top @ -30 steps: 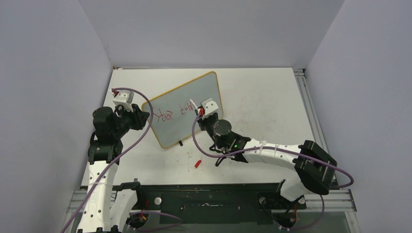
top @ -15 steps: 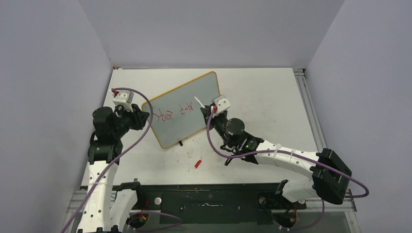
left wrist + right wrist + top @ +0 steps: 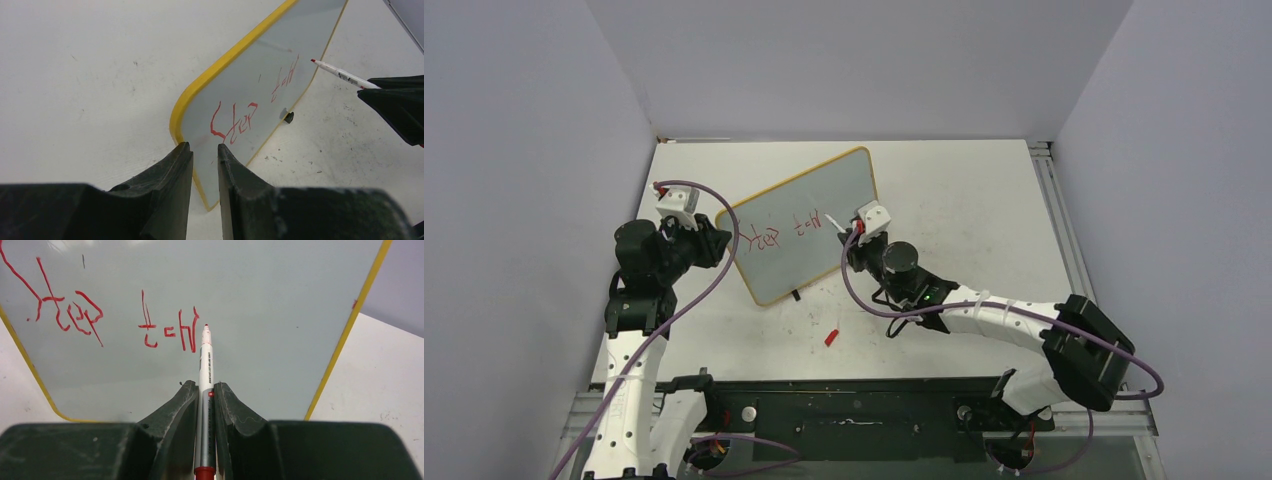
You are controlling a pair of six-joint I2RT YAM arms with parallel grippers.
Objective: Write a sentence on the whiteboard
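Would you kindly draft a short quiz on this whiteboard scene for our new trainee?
1. True or false: the right gripper is shut on a marker.
2. The left gripper clamps: A) a red cap B) the whiteboard at its yellow-framed edge C) nothing.
3. Fill in: the first red word of the sentence reads "____".
Key: 1 true; 2 C; 3 Step.

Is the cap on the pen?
No, the pen in the right tool shows a bare red tip pointed at the board.
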